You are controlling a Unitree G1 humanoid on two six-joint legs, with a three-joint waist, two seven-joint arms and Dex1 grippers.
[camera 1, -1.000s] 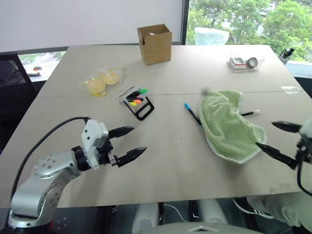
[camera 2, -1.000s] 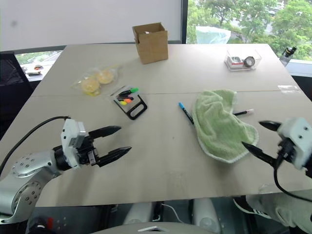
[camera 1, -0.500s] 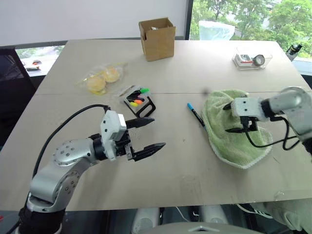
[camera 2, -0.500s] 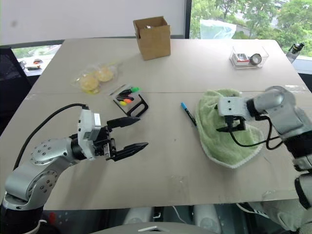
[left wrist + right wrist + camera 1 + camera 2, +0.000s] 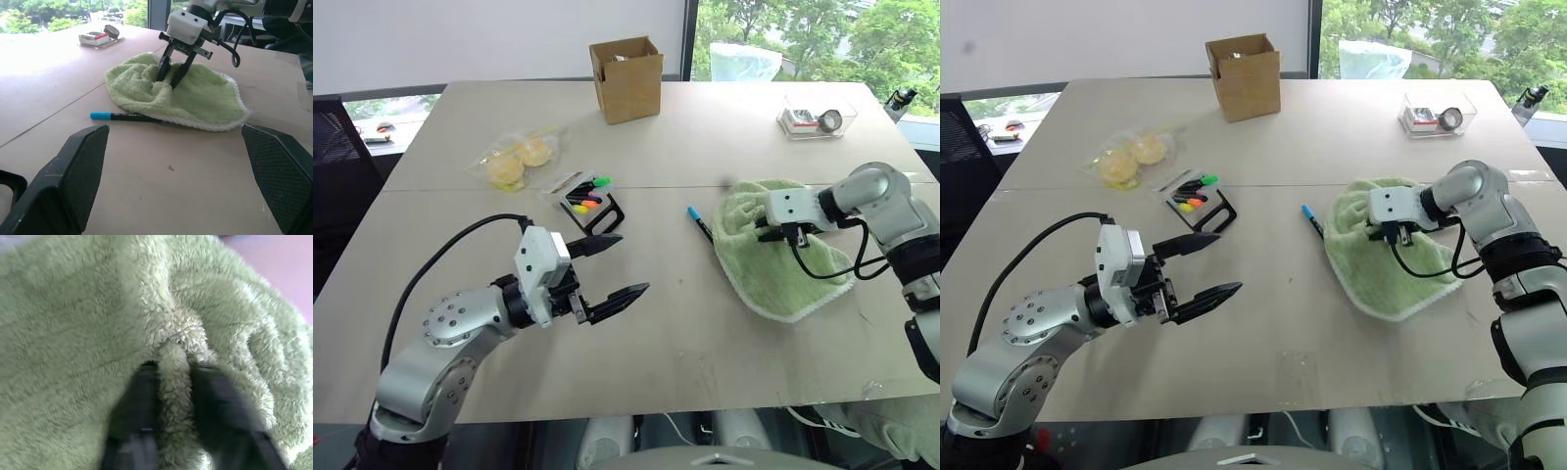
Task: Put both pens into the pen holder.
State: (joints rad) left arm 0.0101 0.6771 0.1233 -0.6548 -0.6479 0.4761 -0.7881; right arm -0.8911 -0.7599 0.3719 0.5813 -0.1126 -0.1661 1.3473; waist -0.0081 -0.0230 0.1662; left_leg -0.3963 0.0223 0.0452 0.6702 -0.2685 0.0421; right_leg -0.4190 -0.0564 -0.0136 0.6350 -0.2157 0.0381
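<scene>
One blue-capped black pen [image 5: 702, 225] left of one green fluffy towel [image 5: 773, 264], right gripper [image 5: 170, 77] pinching a towel fold, left gripper [image 5: 615, 266] spread, one black loop-based pen holder [image 5: 597, 217] far-left on the counter [image 5: 705, 333]

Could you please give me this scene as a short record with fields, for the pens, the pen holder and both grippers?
blue-capped pen: lies flat on the table; its far end is under the edge of the green towel
second pen: not seen
pen holder: on the table, with short coloured markers in it
right gripper: fingers shut on a fold of the green towel
left gripper: fingers open, holds nothing, above the table near the pen holder
</scene>
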